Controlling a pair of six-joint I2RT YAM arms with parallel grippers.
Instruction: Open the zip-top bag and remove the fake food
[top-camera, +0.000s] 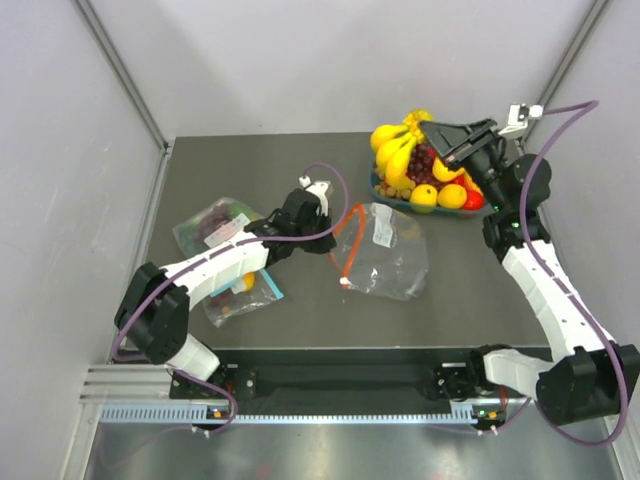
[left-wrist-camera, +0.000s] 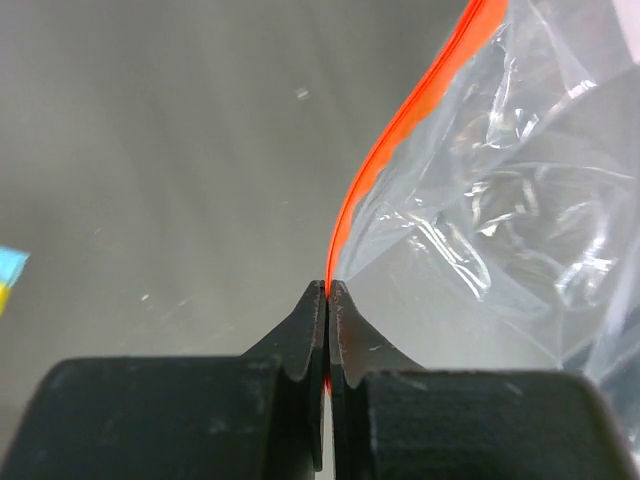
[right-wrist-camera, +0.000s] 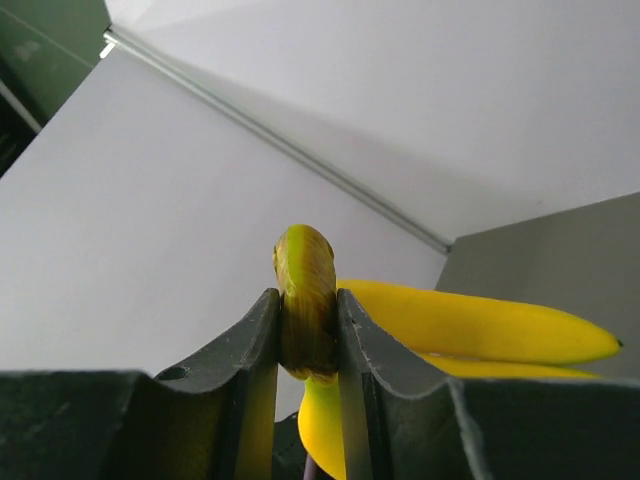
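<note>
1. Zip-top bag (top-camera: 390, 255) is held up by its edge mid-way across the dark grey table (top-camera: 300, 320). The left gripper (left-wrist-camera: 327, 290) is pinched tight on its orange strip (left-wrist-camera: 400, 150).
2. Two other bags (top-camera: 215, 225) lie beside the left arm.
3. Farther back, the right gripper (right-wrist-camera: 308, 295) clamps the banana bunch (right-wrist-camera: 480, 325) by its stem, by a fruit dish (top-camera: 376, 185).
4. White walls (top-camera: 300, 60) close the back.

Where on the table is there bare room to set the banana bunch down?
Bare: the far-left corner, left of the fruit tray; the near strip before the zip-top bag. Crowded: blue-strip bags under the left arm.
</note>
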